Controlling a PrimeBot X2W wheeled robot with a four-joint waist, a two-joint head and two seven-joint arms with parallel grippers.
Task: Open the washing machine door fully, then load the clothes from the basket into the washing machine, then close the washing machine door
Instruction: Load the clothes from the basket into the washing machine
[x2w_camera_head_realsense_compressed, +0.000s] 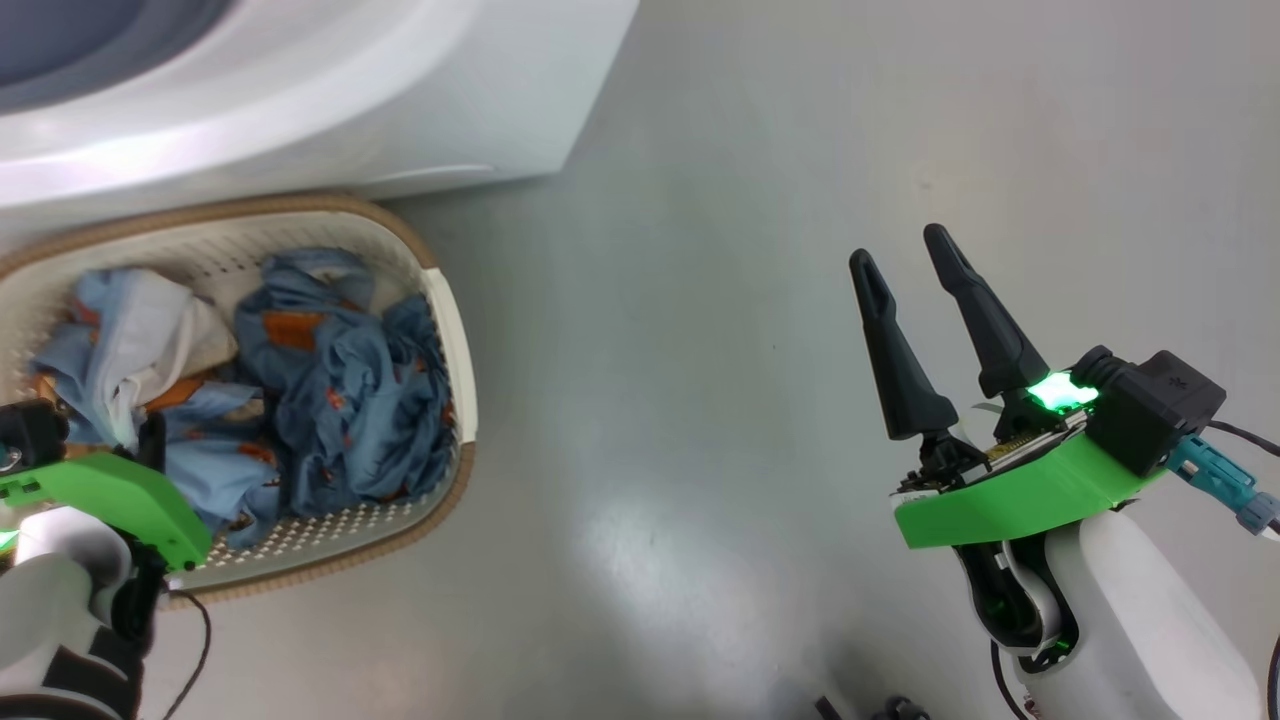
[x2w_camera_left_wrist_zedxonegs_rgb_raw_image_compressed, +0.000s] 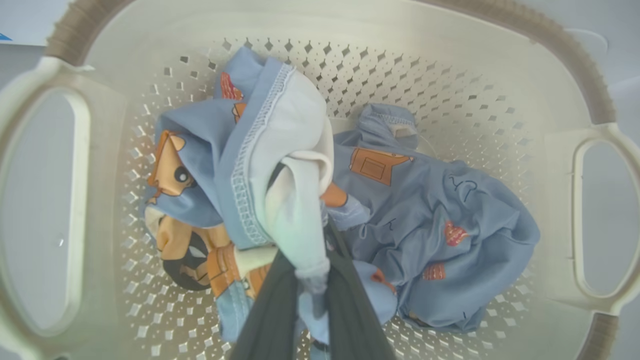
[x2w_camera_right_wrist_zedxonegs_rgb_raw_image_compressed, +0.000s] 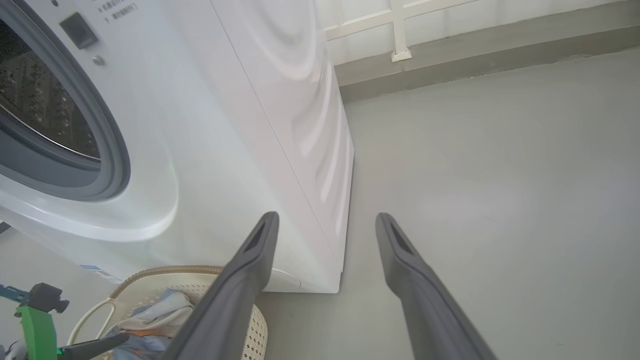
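Note:
The cream basket (x2w_camera_head_realsense_compressed: 455, 330) with a brown rim stands on the floor against the white washing machine (x2w_camera_head_realsense_compressed: 300, 100). Light blue clothes (x2w_camera_head_realsense_compressed: 330, 400) with orange figures lie crumpled in it. My left gripper (x2w_camera_left_wrist_zedxonegs_rgb_raw_image_compressed: 312, 272) reaches down into the basket (x2w_camera_left_wrist_zedxonegs_rgb_raw_image_compressed: 450, 60) and is shut on a blue and white garment (x2w_camera_left_wrist_zedxonegs_rgb_raw_image_compressed: 290, 165), which bunches up between the dark fingers. More clothes (x2w_camera_left_wrist_zedxonegs_rgb_raw_image_compressed: 425, 210) lie to its right. My right gripper (x2w_camera_head_realsense_compressed: 900, 255) hangs open over bare floor, away from the basket. The washing machine (x2w_camera_right_wrist_zedxonegs_rgb_raw_image_compressed: 225, 125) shows its grey gasket and steel drum (x2w_camera_right_wrist_zedxonegs_rgb_raw_image_compressed: 40, 110). The washing machine door is out of view.
Grey floor (x2w_camera_head_realsense_compressed: 700, 450) spreads to the right of the basket and the machine. In the right wrist view a low wall base (x2w_camera_right_wrist_zedxonegs_rgb_raw_image_compressed: 450, 55) runs behind the machine, and the basket (x2w_camera_right_wrist_zedxonegs_rgb_raw_image_compressed: 165, 272) sits at the machine's foot.

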